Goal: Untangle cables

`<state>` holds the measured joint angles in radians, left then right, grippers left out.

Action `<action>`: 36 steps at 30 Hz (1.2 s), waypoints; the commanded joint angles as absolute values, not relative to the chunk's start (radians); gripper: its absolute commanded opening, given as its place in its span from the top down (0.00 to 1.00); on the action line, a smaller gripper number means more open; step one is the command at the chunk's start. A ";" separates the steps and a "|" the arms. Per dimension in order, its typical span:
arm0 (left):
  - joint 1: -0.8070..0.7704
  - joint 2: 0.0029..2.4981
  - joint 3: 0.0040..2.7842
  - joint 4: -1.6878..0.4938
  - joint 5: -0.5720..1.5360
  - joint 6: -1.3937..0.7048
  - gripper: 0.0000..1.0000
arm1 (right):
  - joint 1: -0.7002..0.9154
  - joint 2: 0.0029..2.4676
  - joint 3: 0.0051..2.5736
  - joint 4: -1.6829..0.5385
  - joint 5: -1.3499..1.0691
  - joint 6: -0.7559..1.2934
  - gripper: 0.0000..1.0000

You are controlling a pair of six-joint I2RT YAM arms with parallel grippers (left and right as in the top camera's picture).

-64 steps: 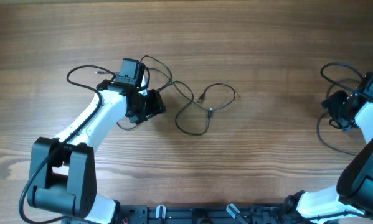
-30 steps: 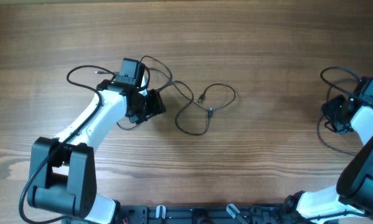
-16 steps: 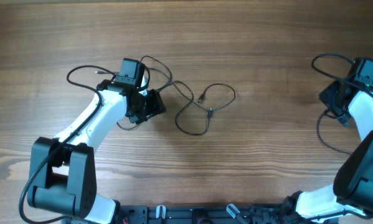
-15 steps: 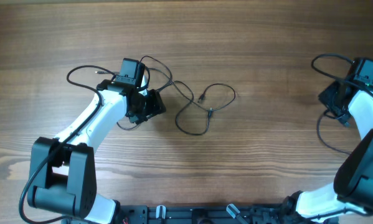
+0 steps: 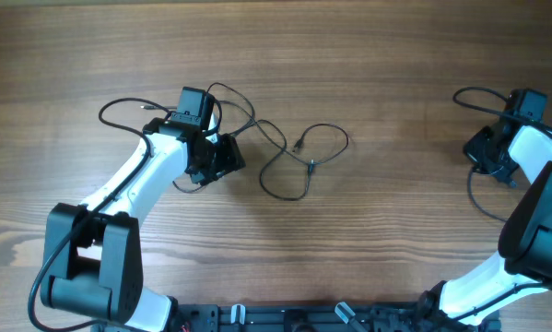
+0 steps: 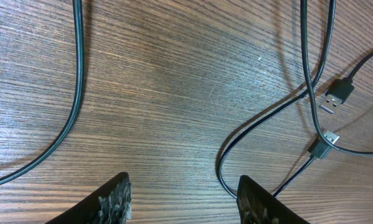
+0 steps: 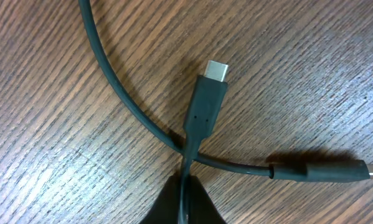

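Thin black cables point(image 5: 285, 148) lie tangled on the wooden table, looping left and right of my left gripper point(image 5: 224, 157). In the left wrist view that gripper point(image 6: 186, 202) stands open over bare wood. One cable point(image 6: 76, 106) runs at its left, and two plug ends point(image 6: 334, 96) lie at the upper right. At the table's right edge my right gripper point(image 5: 483, 152) is shut on another black cable point(image 5: 474, 94). The right wrist view shows its fingers point(image 7: 184, 202) pinching the cord just behind a metal-tipped plug point(image 7: 208, 99), which lies across a second cord point(image 7: 121, 93).
The wooden table point(image 5: 395, 231) carries only the cables and the two arms. A further plug sleeve point(image 7: 317, 171) lies to the right of the pinched cord. The arm bases stand at the front edge.
My right gripper has moved down and slightly left, and has shut on the cable; the cable loop there shifted with it. The left arm has not moved.
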<state>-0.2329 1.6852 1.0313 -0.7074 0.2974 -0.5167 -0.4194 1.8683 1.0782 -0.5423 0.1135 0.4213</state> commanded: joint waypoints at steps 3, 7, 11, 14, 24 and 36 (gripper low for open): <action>-0.232 1.694 1.032 -0.712 0.291 -0.501 0.43 | -0.419 1.882 1.156 -0.604 0.008 0.389 0.96; -0.232 1.694 1.032 -0.712 0.291 -0.501 0.44 | -0.421 1.811 1.439 -0.736 -0.053 0.339 0.96; -0.232 1.694 1.032 -0.718 0.291 -0.501 0.44 | -0.461 1.774 1.710 -0.791 -0.052 0.382 0.96; -0.232 1.694 1.032 -0.720 0.292 -0.501 0.44 | -0.506 1.773 1.762 -0.798 -0.013 0.464 0.96; -0.232 1.694 1.032 -0.723 0.291 -0.501 0.44 | -0.636 1.779 1.740 -0.876 0.162 0.534 0.82; -0.232 1.694 1.032 -0.730 0.291 -0.501 0.44 | -0.633 1.779 1.633 -0.900 0.116 0.528 0.53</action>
<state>-0.2329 1.6852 1.0313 -0.7300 0.2974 -0.5167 -0.6357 1.7672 1.6474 -0.8944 0.1364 0.5274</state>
